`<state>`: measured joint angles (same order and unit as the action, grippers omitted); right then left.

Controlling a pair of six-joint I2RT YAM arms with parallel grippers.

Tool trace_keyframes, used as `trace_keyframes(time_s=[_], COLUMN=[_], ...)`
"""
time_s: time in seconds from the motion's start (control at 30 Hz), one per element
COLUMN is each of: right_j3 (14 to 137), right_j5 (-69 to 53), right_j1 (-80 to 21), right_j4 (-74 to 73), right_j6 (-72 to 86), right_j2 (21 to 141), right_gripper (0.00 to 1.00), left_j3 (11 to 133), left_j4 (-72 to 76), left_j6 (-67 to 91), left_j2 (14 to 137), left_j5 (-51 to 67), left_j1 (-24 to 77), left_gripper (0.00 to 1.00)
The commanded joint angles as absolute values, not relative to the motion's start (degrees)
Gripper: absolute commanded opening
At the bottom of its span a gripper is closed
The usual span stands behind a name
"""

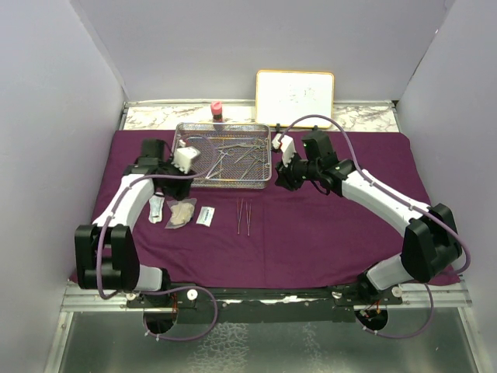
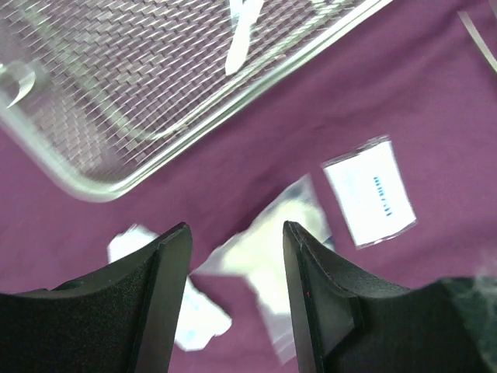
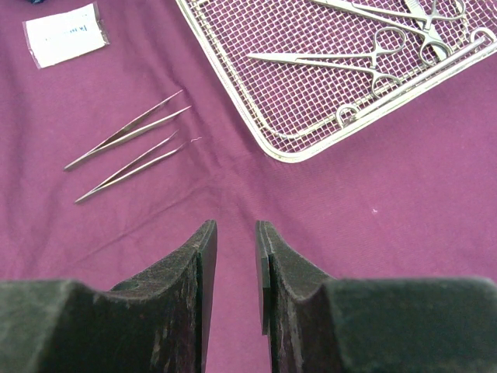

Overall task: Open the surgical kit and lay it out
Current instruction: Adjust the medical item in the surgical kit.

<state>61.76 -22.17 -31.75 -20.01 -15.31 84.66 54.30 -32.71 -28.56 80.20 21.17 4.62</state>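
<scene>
Top external: pink-capped bottle behind mesh tray.

I find the cloth beneath the right gripper to be matt purple fabric, faintly creased. Ahead of it, the tray is bright steel wire mesh and the forceps are polished metal. Its pads are matt black and grainy. Just ahead of the left gripper, the packet is glossy film.
</scene>
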Motion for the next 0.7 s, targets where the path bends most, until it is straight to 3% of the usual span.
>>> trace_keyframes(time_s=[0.0,0.23,0.67], right_j3=[63.37,63.46,62.93], right_j5=[-22.63,-23.70,-24.03], right_j1=[-31.46,-31.46,-31.46], right_j4=[-20.65,-20.86,-20.65], right_j6=[-15.49,-15.38,-15.21], right_j2=[84.75,84.33,84.10], right_gripper=[0.28,0.27,0.28], left_j3=[53.75,53.07,55.76], left_j4=[-33.38,-33.07,-28.47], left_j6=[-26.30,-25.80,-24.74], left_j2=[74.71,78.49,91.28], left_j5=[22.60,16.84,15.09], left_j1=[-3.96,-14.07,-14.87], left_gripper=[0.54,0.54,0.55])
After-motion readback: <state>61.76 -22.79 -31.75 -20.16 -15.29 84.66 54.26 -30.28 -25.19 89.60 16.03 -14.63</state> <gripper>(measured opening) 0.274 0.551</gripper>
